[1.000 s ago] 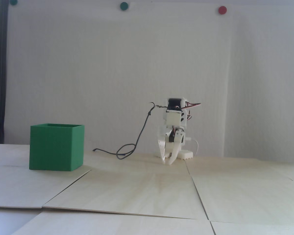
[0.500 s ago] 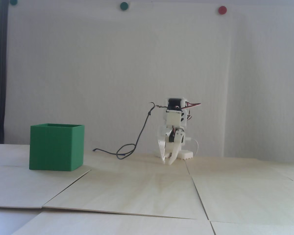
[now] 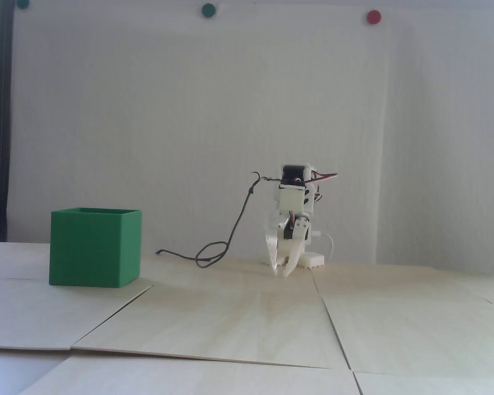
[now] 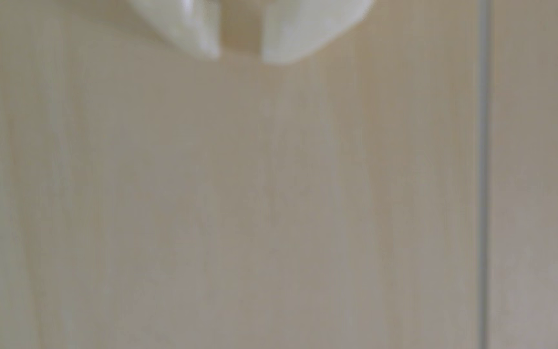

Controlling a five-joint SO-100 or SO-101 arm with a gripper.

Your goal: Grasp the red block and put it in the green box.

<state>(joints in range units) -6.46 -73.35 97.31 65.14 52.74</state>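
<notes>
So your arm is folded down at the back of the table, and the gripper points straight at the wooden surface with its tips just above it or touching it; you can't tell which from the fixed view. The two white fingers sit a little apart with only a narrow gap between the tips, and nothing is between them. The wrist view backs that up: your gripper comes in from the top edge, blurry, with a slim strip of bare wood showing between the two tips. So it's slightly open and empty.

The green box stands upright on the table, well to the left of the arm in the fixed view, open side up. You can't see inside it from this low angle.

As for the red block, neither view shows it, so you can't say where it is.

A dark cable hangs from the arm and loops on the table between the box and the gripper. A seam between the wood panels runs down the right side of the wrist view.
</notes>
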